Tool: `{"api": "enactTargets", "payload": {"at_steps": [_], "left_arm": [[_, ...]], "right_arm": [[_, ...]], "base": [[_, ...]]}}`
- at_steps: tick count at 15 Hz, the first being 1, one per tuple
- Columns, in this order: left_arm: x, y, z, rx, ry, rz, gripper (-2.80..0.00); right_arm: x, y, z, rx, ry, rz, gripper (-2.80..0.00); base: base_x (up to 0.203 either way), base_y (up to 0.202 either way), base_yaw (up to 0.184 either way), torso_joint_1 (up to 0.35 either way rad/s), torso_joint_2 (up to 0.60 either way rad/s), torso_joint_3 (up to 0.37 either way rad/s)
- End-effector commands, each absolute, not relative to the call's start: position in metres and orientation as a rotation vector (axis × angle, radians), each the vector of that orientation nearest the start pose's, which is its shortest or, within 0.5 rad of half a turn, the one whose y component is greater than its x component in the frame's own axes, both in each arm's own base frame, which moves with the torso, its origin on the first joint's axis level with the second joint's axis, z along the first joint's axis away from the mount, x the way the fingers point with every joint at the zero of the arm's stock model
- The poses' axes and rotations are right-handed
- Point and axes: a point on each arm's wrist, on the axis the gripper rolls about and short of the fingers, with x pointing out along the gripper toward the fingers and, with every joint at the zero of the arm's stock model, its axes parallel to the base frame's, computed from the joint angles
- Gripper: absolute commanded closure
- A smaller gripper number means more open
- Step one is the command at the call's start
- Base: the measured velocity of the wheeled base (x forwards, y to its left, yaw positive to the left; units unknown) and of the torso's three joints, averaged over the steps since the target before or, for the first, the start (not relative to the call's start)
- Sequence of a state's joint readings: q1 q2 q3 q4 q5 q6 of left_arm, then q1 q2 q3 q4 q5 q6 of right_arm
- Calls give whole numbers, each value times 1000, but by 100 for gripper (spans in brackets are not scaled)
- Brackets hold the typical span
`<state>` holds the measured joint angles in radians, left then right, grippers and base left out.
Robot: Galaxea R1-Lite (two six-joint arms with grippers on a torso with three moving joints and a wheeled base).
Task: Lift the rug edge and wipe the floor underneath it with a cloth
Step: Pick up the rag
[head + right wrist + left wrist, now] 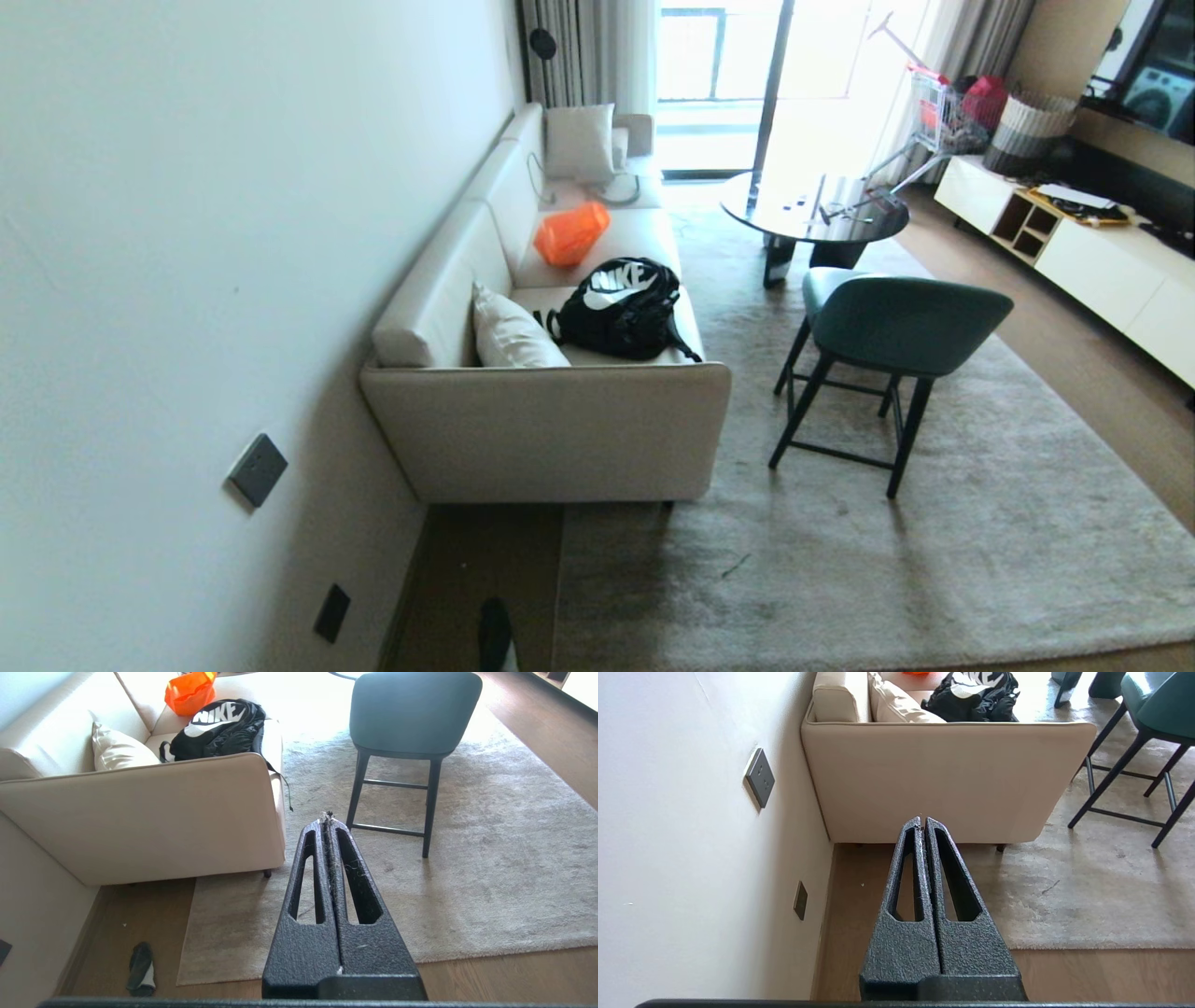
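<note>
The cloth (141, 969) lies crumpled on the bare floor (140, 905), in the strip between the wall and the rug, just beside the rug's near corner. It looks small, soft and light, so I judge a pinch on its raised upper fold will carry it without effort, though it will sag and drape.

The rug edge (186, 933) runs straight from under the sofa (154, 816) to a square corner (180, 982) lying flat on the planks. The rug is large and plush, with a chair (411, 728) standing on it farther in. I expect it to be floppy but heavy overall, so the free corner is the place to take hold, peeling back only a flap.

My left claw (922, 820) is closed tight, fingers together, holding nothing, hanging above the floor. My right claw (328, 817) is likewise closed and empty, apart from fluff stuck at its tips.
</note>
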<state>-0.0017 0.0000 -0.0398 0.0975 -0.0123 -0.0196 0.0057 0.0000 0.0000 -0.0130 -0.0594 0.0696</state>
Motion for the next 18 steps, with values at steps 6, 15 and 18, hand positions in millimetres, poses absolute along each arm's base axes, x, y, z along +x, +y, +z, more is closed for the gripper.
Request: {"api": "enactTargets", "payload": {"at_steps": [6, 15, 18], "left_arm": [[-26, 0, 76, -20, 58, -13, 0], [-26, 0, 76, -20, 58, -13, 0], [-26, 0, 76, -20, 58, -13, 0]], "right_arm": [[-23, -1, 77, 71, -16, -53, 0], [-23, -1, 77, 71, -14, -53, 0], [-23, -1, 77, 70, -15, -53, 0]], "base": [[0, 0, 0, 0, 0, 0], [0, 0, 0, 0, 0, 0], [0, 0, 0, 0, 0, 0]]}}
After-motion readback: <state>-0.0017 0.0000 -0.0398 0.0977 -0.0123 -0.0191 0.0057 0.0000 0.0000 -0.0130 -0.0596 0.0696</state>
